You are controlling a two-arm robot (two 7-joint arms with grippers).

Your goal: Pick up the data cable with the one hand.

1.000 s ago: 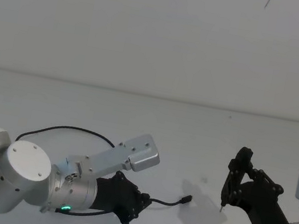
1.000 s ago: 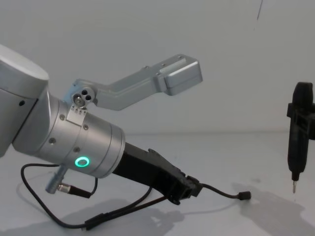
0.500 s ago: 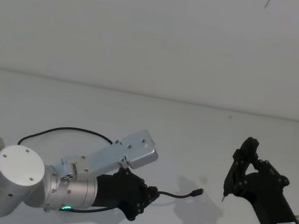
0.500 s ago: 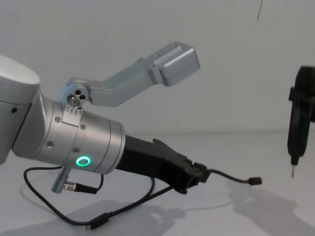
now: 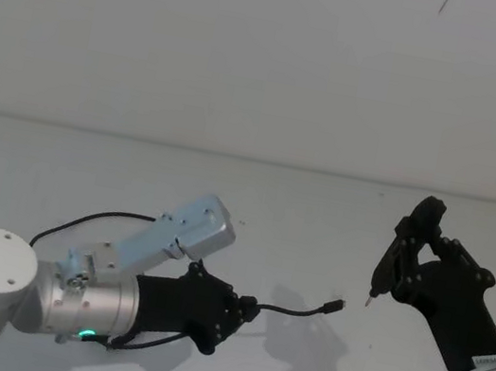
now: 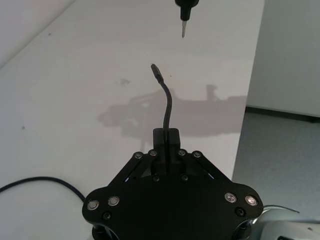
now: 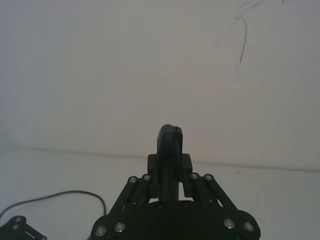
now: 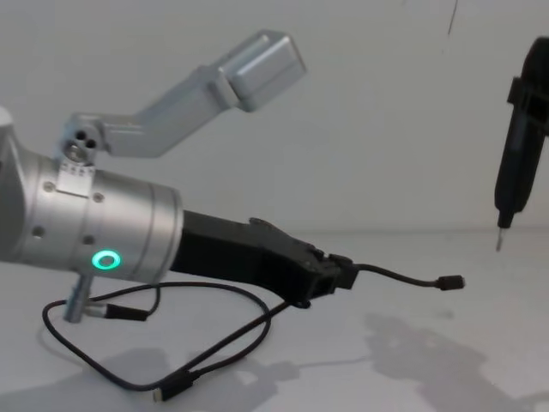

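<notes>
While left gripper (image 6: 166,141) pinches the data cable (image 6: 166,112), right wrist view shows right gripper (image 7: 170,167) clamping tool (image 7: 169,137).

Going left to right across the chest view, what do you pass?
First the green ring light → left gripper, jaws shut on the cable → data cable's free plug → pen-shaped tool.

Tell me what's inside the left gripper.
The data cable is pinched in the left gripper, its plug end sticking out forward. The gripped stretch is hidden between the fingers.
</notes>
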